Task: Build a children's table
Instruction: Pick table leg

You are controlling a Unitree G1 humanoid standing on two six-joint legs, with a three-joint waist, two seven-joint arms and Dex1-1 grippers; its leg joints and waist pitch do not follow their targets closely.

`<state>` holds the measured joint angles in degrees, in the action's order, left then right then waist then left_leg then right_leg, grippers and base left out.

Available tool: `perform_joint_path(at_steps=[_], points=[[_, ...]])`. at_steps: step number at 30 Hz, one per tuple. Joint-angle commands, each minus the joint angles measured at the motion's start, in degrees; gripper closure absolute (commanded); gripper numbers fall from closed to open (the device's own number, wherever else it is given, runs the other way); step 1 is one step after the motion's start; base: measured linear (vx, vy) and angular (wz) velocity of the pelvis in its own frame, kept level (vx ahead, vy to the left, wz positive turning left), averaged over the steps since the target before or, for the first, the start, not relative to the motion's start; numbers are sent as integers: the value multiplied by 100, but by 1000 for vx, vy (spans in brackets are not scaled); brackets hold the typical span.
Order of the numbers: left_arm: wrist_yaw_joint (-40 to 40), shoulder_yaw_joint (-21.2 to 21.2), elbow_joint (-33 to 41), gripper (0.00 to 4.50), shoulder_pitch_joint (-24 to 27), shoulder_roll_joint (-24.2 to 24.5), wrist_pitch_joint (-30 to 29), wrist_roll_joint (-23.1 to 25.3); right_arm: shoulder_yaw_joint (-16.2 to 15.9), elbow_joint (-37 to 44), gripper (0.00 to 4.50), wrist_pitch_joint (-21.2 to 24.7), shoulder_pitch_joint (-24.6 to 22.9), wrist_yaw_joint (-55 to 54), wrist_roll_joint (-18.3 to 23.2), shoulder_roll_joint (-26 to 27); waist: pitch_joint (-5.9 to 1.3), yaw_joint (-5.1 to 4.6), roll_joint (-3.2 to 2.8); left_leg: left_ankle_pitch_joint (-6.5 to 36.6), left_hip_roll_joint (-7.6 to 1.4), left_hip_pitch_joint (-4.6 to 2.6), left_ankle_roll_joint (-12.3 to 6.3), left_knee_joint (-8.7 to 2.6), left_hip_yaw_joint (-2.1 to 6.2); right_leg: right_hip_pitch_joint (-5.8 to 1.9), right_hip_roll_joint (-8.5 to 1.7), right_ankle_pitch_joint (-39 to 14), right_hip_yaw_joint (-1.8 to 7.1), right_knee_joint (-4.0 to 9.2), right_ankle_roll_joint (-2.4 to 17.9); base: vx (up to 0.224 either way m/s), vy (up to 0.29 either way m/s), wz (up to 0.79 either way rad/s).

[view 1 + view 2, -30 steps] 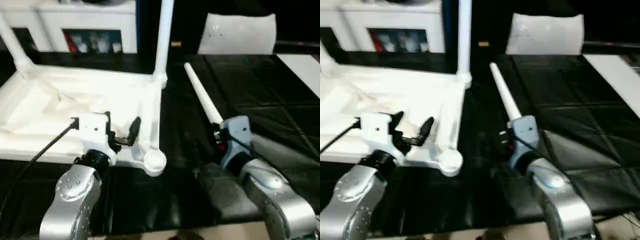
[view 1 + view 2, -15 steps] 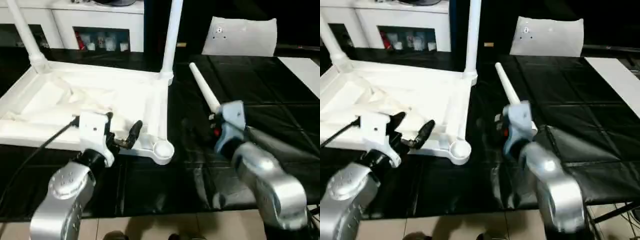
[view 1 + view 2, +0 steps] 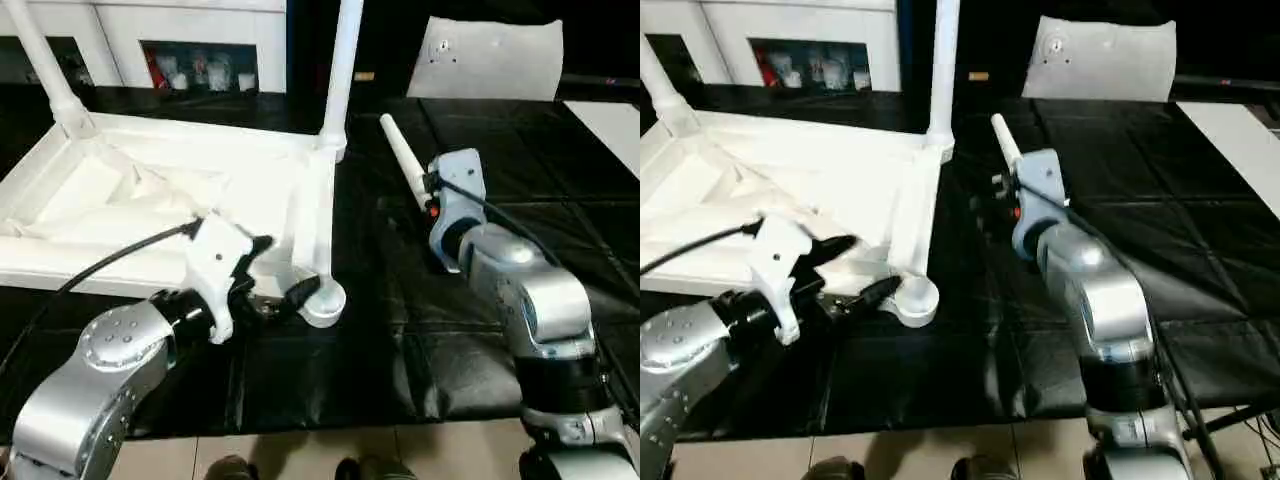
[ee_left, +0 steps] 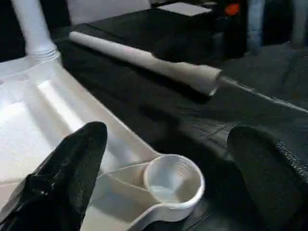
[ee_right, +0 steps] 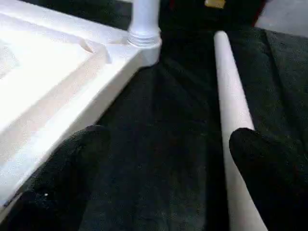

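Observation:
The children's table lies upside down on the black work table: a white ribbed tabletop with two legs standing in its far corners. A loose white leg lies on the black cover to its right. My left gripper is open, with its fingers on either side of the empty near-right corner socket. My right gripper is open and low over the cover between the tabletop edge and the loose leg. That leg lies beside one of its fingers.
A white cabinet with glass doors stands behind the table. A white panel leans at the back right and a white sheet lies at the right edge. The black table's front edge meets tiled floor.
My left gripper has swung right and now straddles the near corner socket. My right gripper has moved farther up along the loose leg. Both stay open. The camera has tilted.

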<state>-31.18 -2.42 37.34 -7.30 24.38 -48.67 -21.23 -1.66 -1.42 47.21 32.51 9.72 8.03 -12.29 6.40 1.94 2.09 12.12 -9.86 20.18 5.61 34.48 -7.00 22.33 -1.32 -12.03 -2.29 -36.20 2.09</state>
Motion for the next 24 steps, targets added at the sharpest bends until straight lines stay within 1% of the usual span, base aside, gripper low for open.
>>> perform_joint_path(at_steps=[1,2,3,4,5,6,7,8,9,10,11,12,13,14,15,16,17,18,19,20,21,23,24], points=[[-104,-101,71,3,-56,82,-103,-47,79,-425,0,102,276,-173,-163,-103,-396,1,-114,343,-171,41,245,-375,-27,-363,-505,-385,319,367,993,0,0,0],[-117,-121,65,3,-78,109,-136,-65,129,-708,0,75,442,-218,-173,-111,-399,18,-120,370,-173,36,248,-369,-36,-362,-507,-460,321,383,966,0,0,0],[-121,-135,62,3,-96,126,-165,-74,174,-945,0,36,578,-242,-175,-122,-392,18,-120,500,-178,16,262,-362,-56,-326,-505,-679,330,398,935,0,0,0],[-122,-139,61,3,-107,146,-198,-100,260,-1249,0,-16,741,-309,-175,-114,-395,20,-131,517,-178,19,259,-360,-57,-326,-507,-719,331,401,926,0,0,0],[-123,-136,62,3,-112,160,-222,-122,316,-1436,0,-46,841,-350,-174,-105,-403,13,-123,505,-180,22,264,-356,-61,-321,-509,-739,328,392,938,0,0,0],[-124,-142,61,3,-114,177,-236,-130,338,-1609,0,10,936,-386,-190,-111,-405,28,-132,470,-178,24,262,-351,-71,-318,-501,-682,329,400,937,0,0,0],[-124,-142,61,3,-114,177,-236,-130,338,-1609,0,10,936,-386,-190,-111,-405,31,-129,447,-179,31,262,-351,-71,-324,-499,-623,330,391,942,0,0,0],[-117,-150,59,3,-119,194,-254,-143,346,-1759,0,27,1016,-404,-217,-121,-424,37,-130,337,-185,45,257,-348,-67,-343,-497,-428,327,365,954,0,0,0],[-113,-157,58,3,-122,209,-270,-158,420,-1978,0,8,1124,-391,-173,-106,-434,38,-137,292,-188,38,254,-346,-64,-340,-492,-320,320,351,972,0,0,0],[-110,-170,53,3,-125,219,-276,-156,442,-2149,0,-42,1197,-385,-167,-110,-436,30,-137,292,-188,38,250,-344,-67,-333,-489,-258,319,342,1002,0,0,0],[-108,-179,51,3,-127,226,-281,-155,457,-2263,0,-76,1246,-381,-164,-112,-451,38,-135,210,-185,46,236,-338,-66,-351,-487,-49,315,320,1066,0,0,0],[-105,-193,47,3,-130,242,-289,-156,482,-2505,0,-165,1349,-376,-159,-115,-455,45,-144,187,-188,53,223,-331,-73,-352,-492,54,314,313,1103,0,0,0],[-106,-200,45,3,-130,250,-290,-154,468,-2671,0,-195,1418,-367,-176,-131,-457,42,-139,168,-185,60,217,-332,-70,-364,-489,101,311,307,1121,0,0,0],[-107,-206,43,3,-129,255,-291,-152,458,-2800,0,-217,1471,-360,-189,-143,-467,43,-150,137,-189,57,208,-324,-72,-357,-490,188,308,296,1157,0,0,0],[-107,-216,36,3,-127,268,-291,-143,474,-3186,0,-360,1620,-343,-197,-171,-470,45,-152,130,-180,68,196,-314,-78,-362,-495,231,309,291,1208,0,0,0],[-95,-213,29,3,-128,268,-305,-144,509,-3533,0,-483,1754,-315,-194,-184,-470,60,-142,78,-177,79,172,-309,-82,-377,-489,305,313,290,1199,0,0,0],[-93,-213,29,3,-128,268,-306,-144,513,-3575,0,-498,1770,-312,-194,-186,-479,51,-146,82,-180,79,169,-303,-82,-369,-496,313,312,274,1238,0,0,0],[-82,-207,22,3,-127,273,-313,-138,546,-3784,0,-584,1846,-312,-190,-188,-473,56,-139,85,-172,88,154,-304,-85,-377,-493,309,312,289,1240,0,0,0],[-49,-198,-3,3,-137,294,-323,-115,554,-4269,0,-768,2012,-320,-248,-220,-481,61,-169,79,-181,92,154,-291,-86,-365,-497,347,311,275,1271,0,0,0],[-37,-192,-10,3,-141,313,-331,-114,555,-4549,0,-913,2098,-328,-293,-237,-461,68,-155,175,-175,100,144,-293,-91,-354,-494,248,306,289,1306,0,0,0],[-33,-191,-12,3,-142,318,-333,-114,555,-4627,0,-953,2123,-331,-306,-242,-456,73,-159,262,-175,100,149,-287,-96,-348,-502,97,307,297,1320,0,0,0],[-28,-174,-5,3,-152,367,-363,-158,503,-5350,0,-1268,2346,-253,-416,-287,-457,80,-168,334,-187,95,145,-281,-98,-329,-510,-44,301,296,1339,0,0,0],[-28,-172,-3,3,-152,372,-366,-164,502,-5463,0,-1313,2385,-250,-424,-295,-447,75,-153,370,-185,99,142,-281,-103,-326,-507,-107,302,307,1335,0,0,0]])
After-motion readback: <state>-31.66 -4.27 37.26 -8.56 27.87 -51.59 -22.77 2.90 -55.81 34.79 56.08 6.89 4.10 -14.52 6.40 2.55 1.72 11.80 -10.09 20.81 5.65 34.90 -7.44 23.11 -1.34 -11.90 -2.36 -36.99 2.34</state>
